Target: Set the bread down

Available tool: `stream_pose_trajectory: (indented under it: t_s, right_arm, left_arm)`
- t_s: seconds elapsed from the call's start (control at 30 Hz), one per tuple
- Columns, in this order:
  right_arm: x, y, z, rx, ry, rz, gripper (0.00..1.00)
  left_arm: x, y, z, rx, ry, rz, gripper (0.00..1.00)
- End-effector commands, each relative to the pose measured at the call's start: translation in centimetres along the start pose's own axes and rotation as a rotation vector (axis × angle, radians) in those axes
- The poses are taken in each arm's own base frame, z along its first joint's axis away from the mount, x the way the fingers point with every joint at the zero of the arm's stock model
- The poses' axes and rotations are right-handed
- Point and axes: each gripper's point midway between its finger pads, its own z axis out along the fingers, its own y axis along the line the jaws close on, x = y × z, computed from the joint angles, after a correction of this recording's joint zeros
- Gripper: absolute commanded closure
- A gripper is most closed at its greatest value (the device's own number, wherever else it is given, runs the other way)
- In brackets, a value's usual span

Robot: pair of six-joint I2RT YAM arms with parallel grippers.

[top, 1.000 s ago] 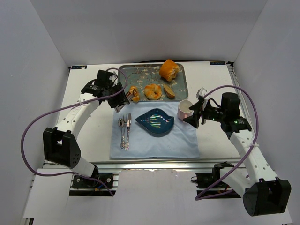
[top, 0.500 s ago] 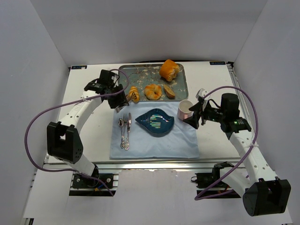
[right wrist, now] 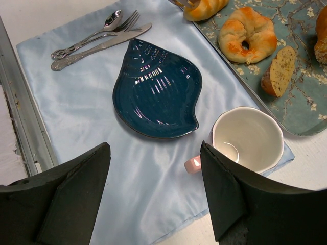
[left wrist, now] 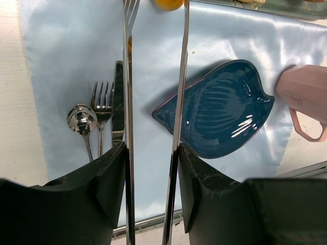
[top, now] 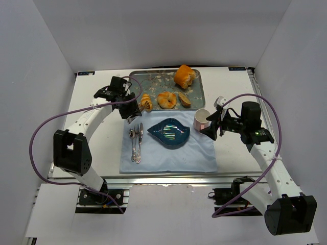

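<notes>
The left hand (top: 131, 106) is pinching a pair of metal tongs (left wrist: 126, 102). The tips of the tongs are open around 1 small bread roll (top: 145, 102) at the near left corner of the tray (top: 196, 92), at 11 o'clock from the blue plate (top: 169, 132). The right hand (top: 210, 128) is spread with nothing between its fingers, just beside the pink cup (top: 202, 119) at the plate's 3 o'clock. The cutlery (top: 136, 143) lies at 9 o'clock on the cloth (top: 168, 155).
</notes>
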Motion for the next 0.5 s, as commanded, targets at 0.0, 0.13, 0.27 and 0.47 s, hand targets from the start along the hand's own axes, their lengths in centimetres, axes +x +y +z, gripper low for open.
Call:
stream_pose_trajectory:
  t_s: [0.0,0.13,0.27,0.47]
  right_arm:
    - [-0.8,-0.1,-0.2,0.001,-0.031,-0.025,0.24]
    - [-0.8,-0.1,-0.2,0.000,-0.032,-0.025,0.24]
    - [-0.9,-0.1,-0.2,0.002,-0.033,-0.029,0.24]
    - [-0.9,-0.1,-0.3,0.004,-0.035,-0.029,0.24]
  left_arm:
    - [-1.4,-1.6,-0.9,0.053,-0.051,0.021,0.47]
    - [-1.0,-1.3,-0.5,0.049,-0.041,0.016,0.47]
    - [-0.4,-1.0,0.1,0.046,-0.028,0.009,0.47]
    - [0.0,-0.7,0.6,0.045,-0.019,-0.001,0.56]
